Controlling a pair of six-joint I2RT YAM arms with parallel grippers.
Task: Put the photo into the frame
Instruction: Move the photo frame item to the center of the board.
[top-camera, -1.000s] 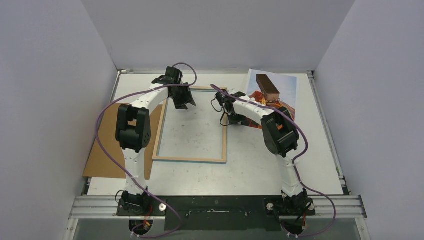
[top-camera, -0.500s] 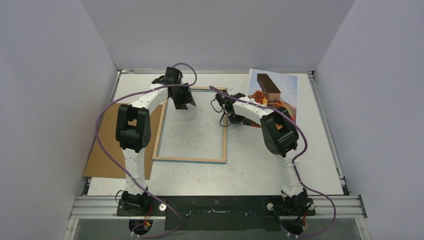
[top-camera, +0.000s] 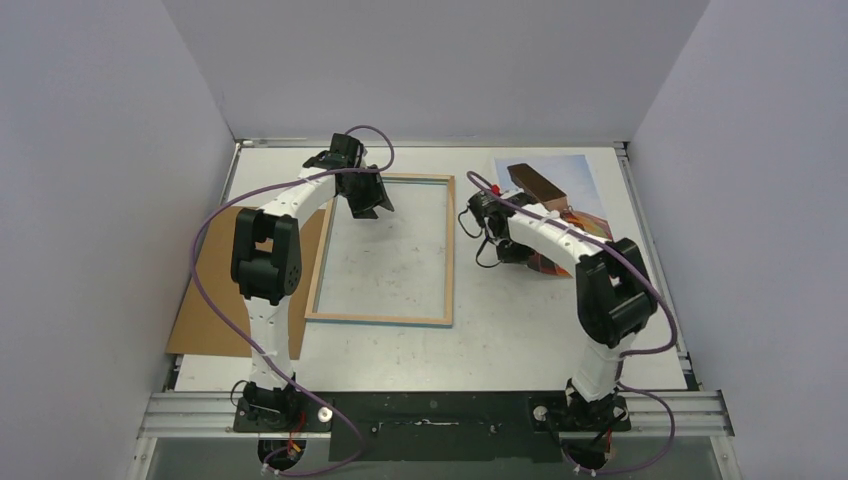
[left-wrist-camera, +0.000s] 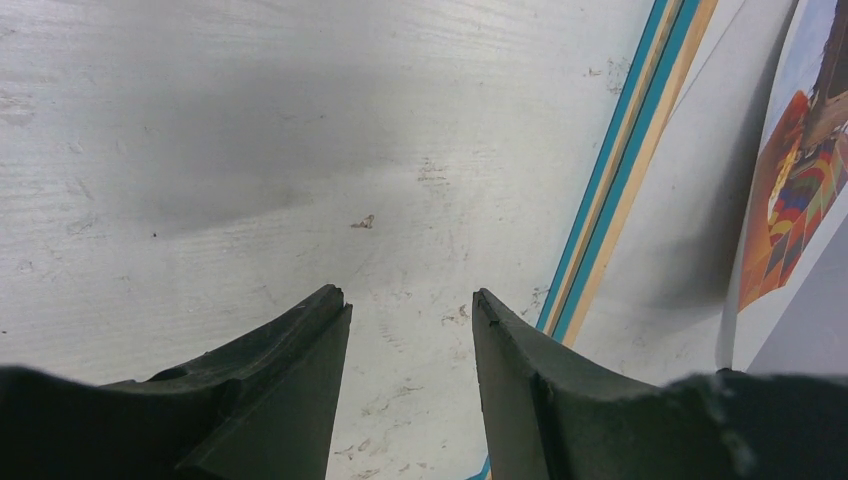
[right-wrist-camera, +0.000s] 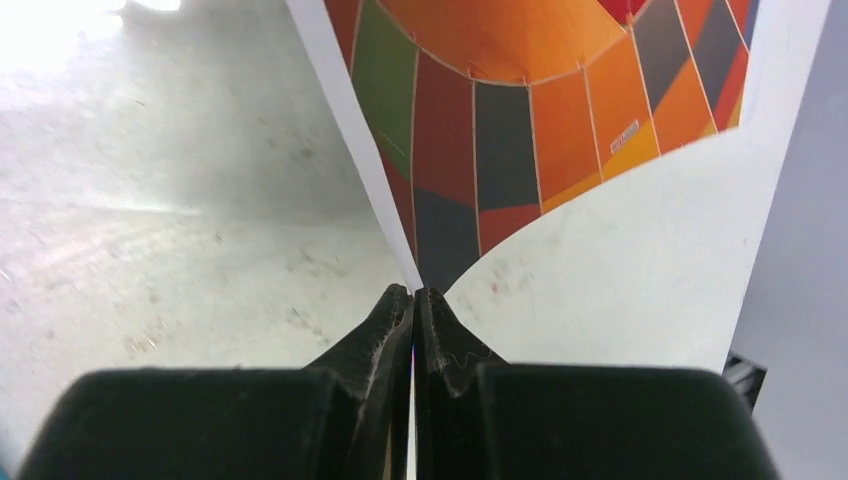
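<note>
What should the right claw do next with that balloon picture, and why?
Probably lift a little and carry the photo left toward the frame. The right claw is pinched shut on the photo's white edge, and the frame lies apart from it, with only bare table inside.

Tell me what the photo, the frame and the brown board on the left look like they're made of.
The photo: probably thin printed paper, smooth; its edge curves by the corner. The frame: likely wood, pale bare face up, blue paint along its side. The brown board: seemingly cardboard or fibreboard, flat, matte, plain.
</note>
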